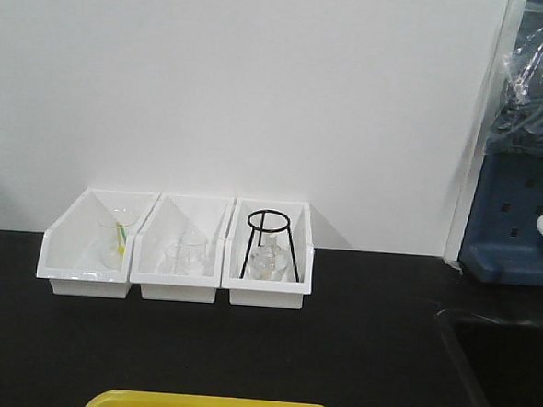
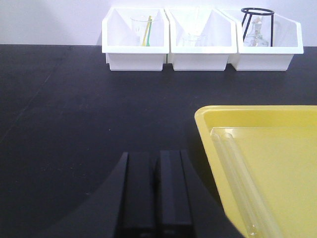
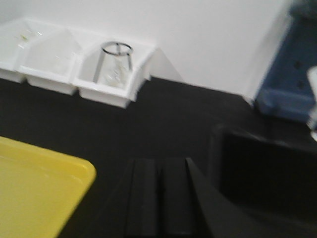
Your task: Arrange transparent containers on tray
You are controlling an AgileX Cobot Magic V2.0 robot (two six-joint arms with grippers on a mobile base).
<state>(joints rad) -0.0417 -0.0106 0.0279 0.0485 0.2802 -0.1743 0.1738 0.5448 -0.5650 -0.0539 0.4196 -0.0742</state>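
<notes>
On the black bench: I see three white bins (image 1: 176, 253) in a row against the white wall.
Tray: the yellow tray (image 2: 290, 148) sits near me on the bench, well apart from the bins.
Test tube: one clear test tube lies inside the tray along its left wall.
Left gripper: my left gripper (image 2: 157, 193) hovers over the bare bench just left of the tray, fingers pressed together, holding nothing.
Right gripper: my right gripper (image 3: 161, 198) hangs over the bench just right of the tray's corner, fingers clenched, empty; this view is blurred.
Bins: the right one holds a black wire tripod (image 1: 271, 245) over a small flask; the others hold clear glassware.
Sink: a dark basin (image 1: 510, 366) lies to the right.
</notes>
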